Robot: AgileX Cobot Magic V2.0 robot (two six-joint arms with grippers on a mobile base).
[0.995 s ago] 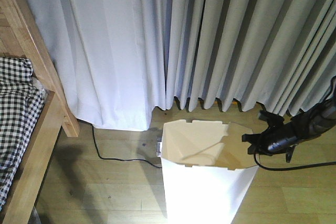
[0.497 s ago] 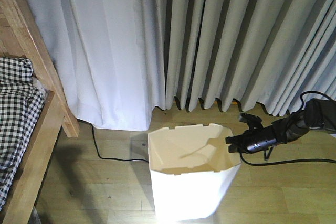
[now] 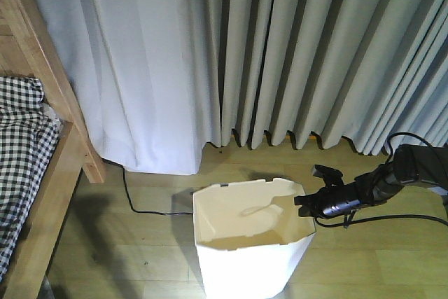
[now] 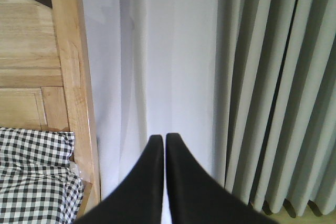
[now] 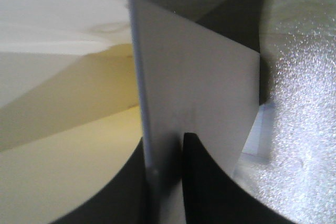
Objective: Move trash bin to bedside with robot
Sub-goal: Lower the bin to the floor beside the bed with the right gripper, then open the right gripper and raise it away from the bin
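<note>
While the right gripper (image 3: 302, 206) pinches the rim of the white plastic faceted trash bin (image 3: 246, 257), slide it left slowly toward the light-brown wooden bed (image 3: 42, 194) (left gripper (image 4: 160, 145) sits closed, empty).

We find no readable text, label, brand, number or sign anywhere: none on the trash bin (image 3: 245, 257), the curtains (image 3: 280, 54) or the bed frame (image 3: 42, 194).
</note>
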